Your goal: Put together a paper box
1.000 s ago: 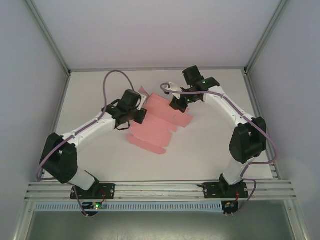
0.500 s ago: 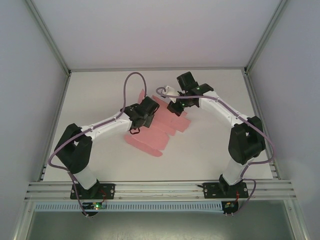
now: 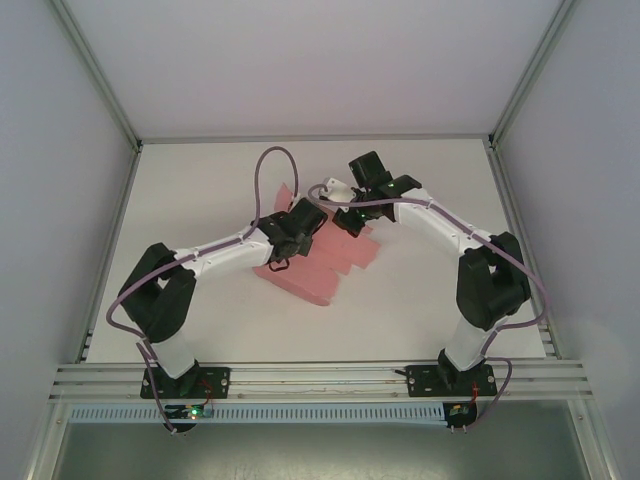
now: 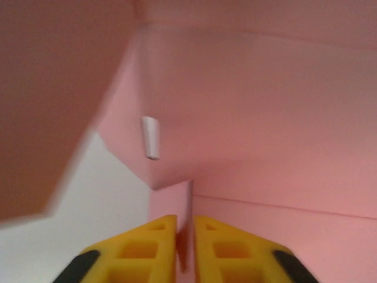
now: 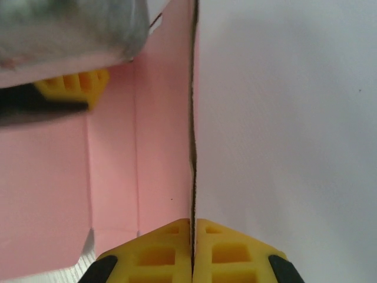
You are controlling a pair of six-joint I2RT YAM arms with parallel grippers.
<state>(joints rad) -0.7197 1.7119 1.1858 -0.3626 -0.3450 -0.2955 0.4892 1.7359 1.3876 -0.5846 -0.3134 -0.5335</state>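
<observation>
Paper box [image 3: 312, 275], a partly folded sheet, lies mid-table between both arms. Right gripper [image 5: 192, 250] pinches a raised card edge tight; left gripper [image 4: 185, 250] stands slightly parted astride another flap edge. Open table [image 3: 430, 300] near and to both sides.

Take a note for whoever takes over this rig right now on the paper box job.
Right gripper: shut on a card edge of the paper box.
Left gripper: a flap sits between its nearly closed jaws; grip unclear.
The box lies in the middle of the table, partly folded, some panels raised, not yet closed.
Left to do: fold remaining panels, tuck tabs, close.
</observation>
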